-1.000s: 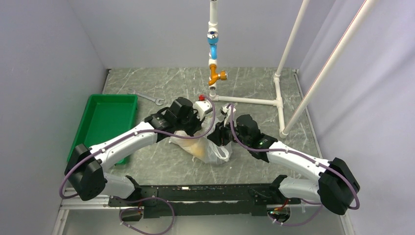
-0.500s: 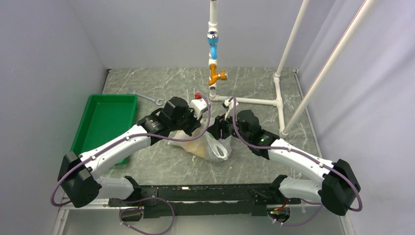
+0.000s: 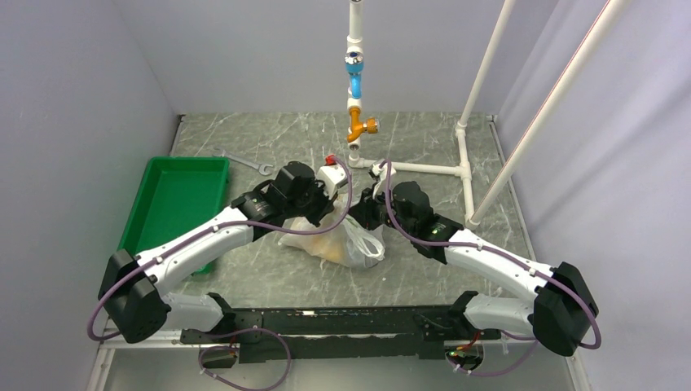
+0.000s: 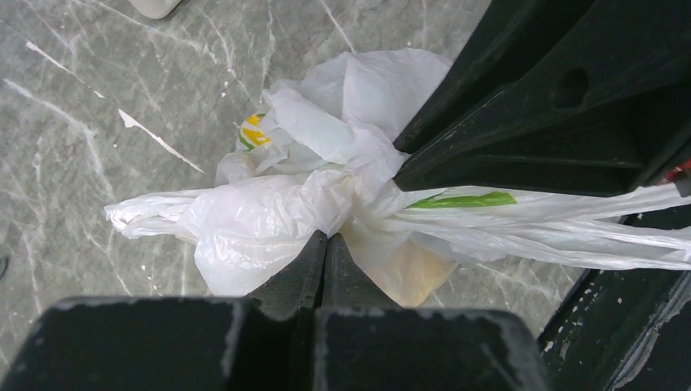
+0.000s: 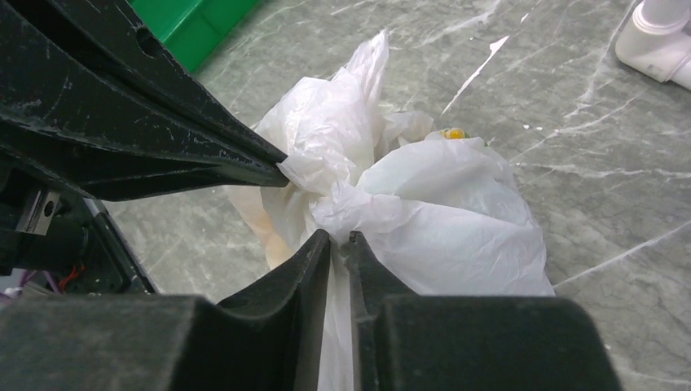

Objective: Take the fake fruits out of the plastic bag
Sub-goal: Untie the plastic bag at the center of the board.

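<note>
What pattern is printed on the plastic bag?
White plastic bag with small yellow and green prints; best in left wrist view.

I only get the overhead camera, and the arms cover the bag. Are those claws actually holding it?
Observer: Yes; the left wrist view shows the left gripper closed on a bunched fold of the plastic bag.
Operator: And the other claw?
Observer: The right gripper is still closing on another fold, seen from its own wrist.
Operator: Any fruit out?
Observer: A yellowish shape shows through the plastic, inside the bag.
</note>
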`<state>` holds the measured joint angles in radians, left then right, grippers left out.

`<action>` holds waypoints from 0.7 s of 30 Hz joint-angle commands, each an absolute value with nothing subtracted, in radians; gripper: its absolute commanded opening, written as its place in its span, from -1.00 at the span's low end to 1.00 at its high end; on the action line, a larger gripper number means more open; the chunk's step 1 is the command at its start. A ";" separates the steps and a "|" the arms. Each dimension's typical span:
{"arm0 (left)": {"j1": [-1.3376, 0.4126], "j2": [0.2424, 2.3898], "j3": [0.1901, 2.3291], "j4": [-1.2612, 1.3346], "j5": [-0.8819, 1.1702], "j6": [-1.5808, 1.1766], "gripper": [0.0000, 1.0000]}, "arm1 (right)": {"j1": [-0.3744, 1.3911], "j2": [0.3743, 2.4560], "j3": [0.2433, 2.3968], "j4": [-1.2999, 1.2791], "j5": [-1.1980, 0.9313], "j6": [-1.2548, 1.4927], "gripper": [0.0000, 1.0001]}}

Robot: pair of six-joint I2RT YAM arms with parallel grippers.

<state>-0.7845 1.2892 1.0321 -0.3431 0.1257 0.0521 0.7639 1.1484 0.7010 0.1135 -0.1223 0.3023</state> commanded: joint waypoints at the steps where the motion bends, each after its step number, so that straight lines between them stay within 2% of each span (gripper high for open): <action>1: -0.788 1.268 1.044 -0.296 0.053 0.061 -1.00 | 0.769 1.124 0.711 0.164 -0.106 0.307 -0.72; 9: -0.788 1.266 1.049 -0.307 -0.055 0.051 -1.00 | 0.769 1.125 0.714 0.165 -0.090 0.301 -0.99; 21: -0.787 1.170 1.003 -0.269 -0.247 0.033 -1.00 | 0.766 1.013 0.652 0.065 0.217 0.373 -1.00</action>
<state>-0.7898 1.2407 1.0210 -0.3336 -0.1314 0.0399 0.7685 1.0718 0.6628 0.1055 0.0788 0.3527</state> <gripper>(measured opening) 0.010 0.008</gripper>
